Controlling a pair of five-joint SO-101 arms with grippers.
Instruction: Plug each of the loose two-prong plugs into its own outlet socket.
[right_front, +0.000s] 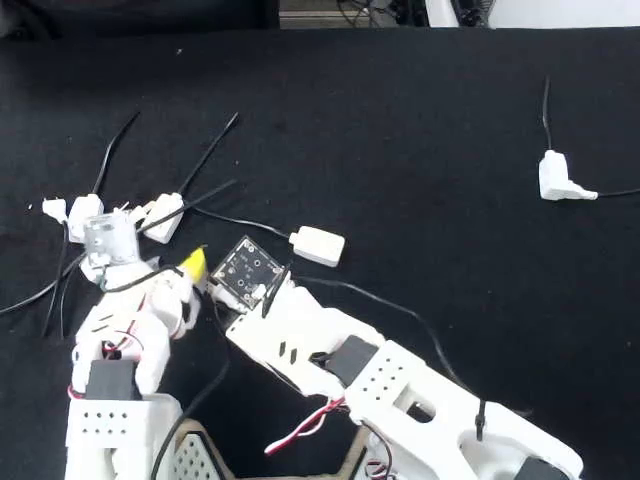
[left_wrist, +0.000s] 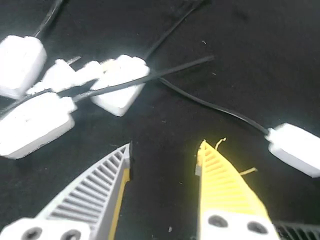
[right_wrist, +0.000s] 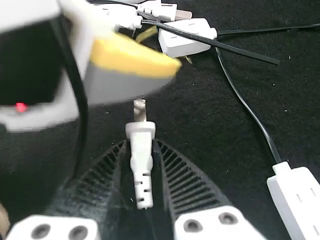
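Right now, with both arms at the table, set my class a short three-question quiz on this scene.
1. True or false: the right pincer grips a white two-prong plug.
2. The left pincer is: A) open, empty; B) shut on a cable; C) shut on a socket.
3. Fill in: beside its grey finger, the left pincer has a ____ finger.
Key: 1 true; 2 A; 3 yellow.

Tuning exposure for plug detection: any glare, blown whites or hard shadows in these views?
High view: even light, no hard shadows on the black cloth; the outlet socket washes out. Left wrist view: white sockets glare, their edges merging. Right wrist view: the plug in the right gripper is lit cleanly.
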